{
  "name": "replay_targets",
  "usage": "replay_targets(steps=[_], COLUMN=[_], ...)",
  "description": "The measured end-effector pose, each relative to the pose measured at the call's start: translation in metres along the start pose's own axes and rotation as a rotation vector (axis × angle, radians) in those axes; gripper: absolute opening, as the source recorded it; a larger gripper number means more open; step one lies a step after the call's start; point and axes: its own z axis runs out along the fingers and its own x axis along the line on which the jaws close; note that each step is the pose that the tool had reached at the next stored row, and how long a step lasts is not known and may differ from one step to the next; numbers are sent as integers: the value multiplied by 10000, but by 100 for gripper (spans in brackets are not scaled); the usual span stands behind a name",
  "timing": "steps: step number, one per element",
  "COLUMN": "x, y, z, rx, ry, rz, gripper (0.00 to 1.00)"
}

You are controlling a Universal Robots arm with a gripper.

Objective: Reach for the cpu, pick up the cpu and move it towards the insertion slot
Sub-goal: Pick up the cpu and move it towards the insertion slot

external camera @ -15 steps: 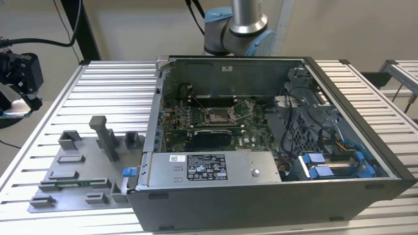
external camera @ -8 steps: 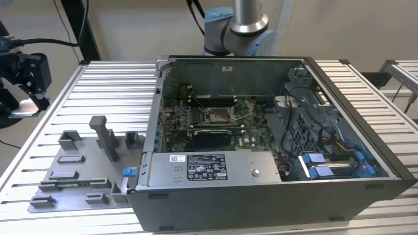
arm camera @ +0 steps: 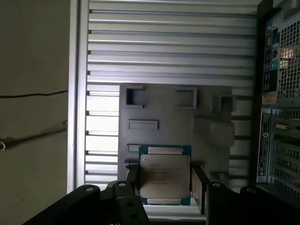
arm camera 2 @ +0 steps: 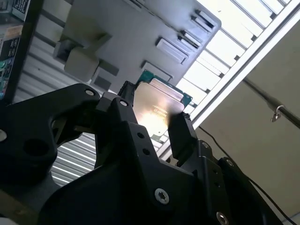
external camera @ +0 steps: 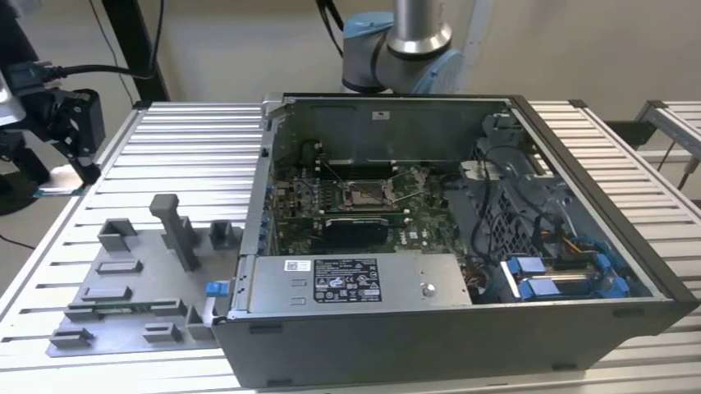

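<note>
Grip closed on the cpu [arm camera: 165,171], lifted off the fixture tray [arm camera: 159,105]

The gripper [arm camera: 165,182] is clamped on two opposite edges of the cpu, its silvery lid facing both wrist views. The chip looks light, thin and stiff, slick on top and probably delicate underneath, so the edges are the right hold. Behind it lie the grey fixture tray and the slatted table [arm camera: 164,37]. Well apart, in the exterior view, the insertion slot [external camera: 367,194] sits inside the open computer case [external camera: 438,328].
</note>
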Motion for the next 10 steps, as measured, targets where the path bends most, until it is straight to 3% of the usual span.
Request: replay_targets(steps=[10], x=[-219], y=[-3], z=[2], rx=[-1], ry=[48], rz=[2], gripper=[0])
